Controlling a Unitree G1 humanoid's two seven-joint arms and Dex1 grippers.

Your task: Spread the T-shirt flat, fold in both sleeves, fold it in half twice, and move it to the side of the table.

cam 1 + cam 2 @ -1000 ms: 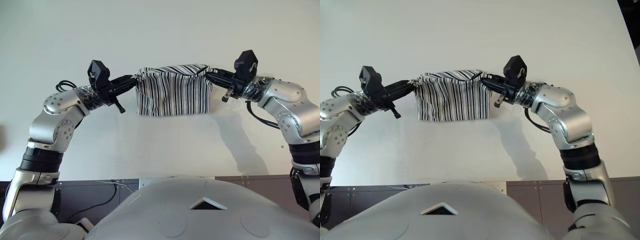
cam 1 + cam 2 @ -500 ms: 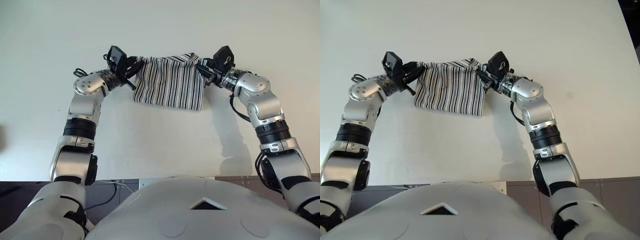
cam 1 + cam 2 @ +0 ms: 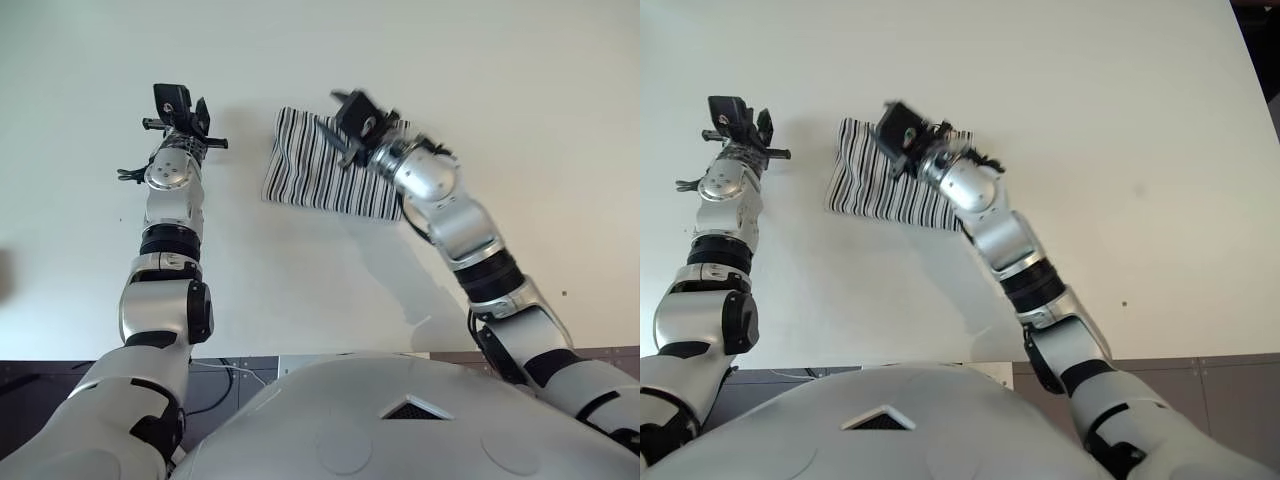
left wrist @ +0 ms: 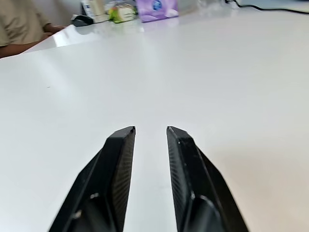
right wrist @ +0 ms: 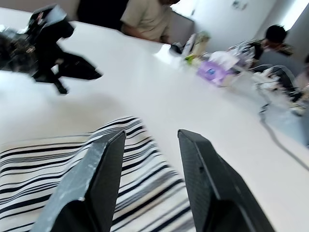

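Note:
The black-and-white striped T-shirt lies folded into a small rectangle on the white table, left of its middle. My right gripper hovers over the shirt's far edge, open, with nothing between its fingers; the striped cloth lies just beneath them. My left gripper stands to the left of the shirt, apart from it, over bare table. It is open and empty, its two fingertips a short gap apart.
At the table's far end stand a purple box and other small items, with a cable trailing nearby. People sit beyond that far edge. Bare table stretches to the right of the shirt.
Both grippers have let go of the shirt, which was held up between them and now lies on the table. The left arm drew off to the left; the right arm swung left over the shirt.

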